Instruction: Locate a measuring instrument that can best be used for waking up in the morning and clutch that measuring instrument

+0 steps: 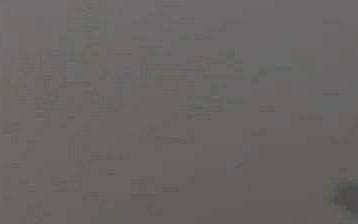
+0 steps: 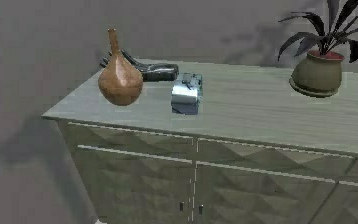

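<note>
- The pot (image 2: 318, 74) stands toward the arm side view's right end of the counter (image 2: 257, 118). It is a rounded olive-brown thing holding a plant (image 2: 325, 32) with long dark leaves.
- The leaves run out past the top edge and the right edge, so I only get part of the plant.
- A brown vase (image 2: 119, 80) with a round belly and a thin neck stands upright near the counter's left end. I can't see down the narrow mouth, so I cannot tell whether anything is in it.
- The task's thing, as best I can judge, is the small pale box (image 2: 187, 95) just right of the vase. It sits on the counter between the vase and the pot, nearer the vase.
- It has bluish-white sides and a darker patch on top, but I can't make out a dial or digits, so "clock" is only my reading of its shape.
- A dark object (image 2: 157, 70) lies behind the vase and partly hidden by it. It is low and curved, and I cannot name it.
- Below the counter are panelled doors (image 2: 137, 175), both pulled to, so whatever is inside is hidden. The bottom edge cuts them off.
- The forward view gives me a plain grey wall (image 1: 167, 100), with a darker smudge (image 1: 353, 195) in the bottom right corner that is too vague to name.
- End effector: I cannot tell how its fingers stand.
</note>
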Robot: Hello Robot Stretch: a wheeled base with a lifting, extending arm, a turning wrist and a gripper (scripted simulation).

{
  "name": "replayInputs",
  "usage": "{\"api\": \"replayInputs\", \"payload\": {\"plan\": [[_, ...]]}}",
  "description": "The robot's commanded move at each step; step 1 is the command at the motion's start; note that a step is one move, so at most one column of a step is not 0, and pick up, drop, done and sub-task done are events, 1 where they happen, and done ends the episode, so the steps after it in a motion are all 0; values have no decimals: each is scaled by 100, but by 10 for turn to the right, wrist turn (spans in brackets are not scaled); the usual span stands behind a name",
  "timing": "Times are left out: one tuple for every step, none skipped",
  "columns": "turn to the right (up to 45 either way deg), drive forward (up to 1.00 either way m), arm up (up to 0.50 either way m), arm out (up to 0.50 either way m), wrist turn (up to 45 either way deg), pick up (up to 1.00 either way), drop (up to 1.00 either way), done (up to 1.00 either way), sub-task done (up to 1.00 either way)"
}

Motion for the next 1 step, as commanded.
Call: {"api": "replayInputs", "payload": {"plan": [[0,0,50,0,0,0,0,0,0]]}}
